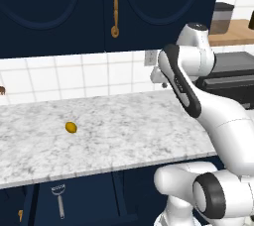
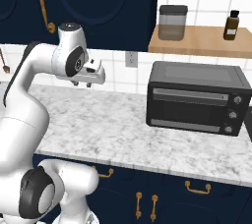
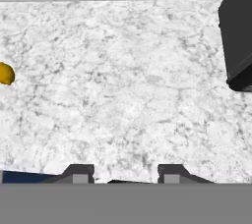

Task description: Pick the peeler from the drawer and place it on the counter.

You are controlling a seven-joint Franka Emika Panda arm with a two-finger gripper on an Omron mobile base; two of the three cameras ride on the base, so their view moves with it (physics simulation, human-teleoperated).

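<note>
Gripper poised high above counter, fingers part-open, nothing between them. Peeler lying in open drawer, well below and to the left of gripper, beneath counter's front edge, head toward the counter, handle pointing outward. Yellow fruit on the slab to gripper's left; oven to its right. Best approach, by judgement: swing left, clear the counter lip, descend over the handle, jaws across its narrow width.
</note>
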